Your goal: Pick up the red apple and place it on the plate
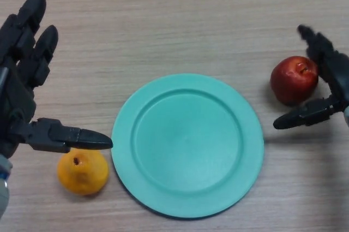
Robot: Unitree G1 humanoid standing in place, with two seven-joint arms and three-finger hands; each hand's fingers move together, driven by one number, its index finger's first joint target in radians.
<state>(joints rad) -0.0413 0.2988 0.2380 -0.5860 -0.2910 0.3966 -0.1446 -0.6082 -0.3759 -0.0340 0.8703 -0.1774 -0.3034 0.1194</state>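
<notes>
A red apple (293, 79) sits on the wooden table, to the right of a teal plate (188, 144) that holds nothing. My right hand (332, 76) is open around the apple's right side: its fingers (316, 43) reach past the far side and its thumb (302, 116) lies just in front of the apple. I cannot tell whether it touches the fruit. My left hand (22, 79) is open at the left edge, fingers straight, thumb (73, 138) pointing toward the plate.
A yellow-orange pear-like fruit (83, 171) lies on the table just left of the plate's front-left rim, under my left thumb. The table (174, 19) is light wood.
</notes>
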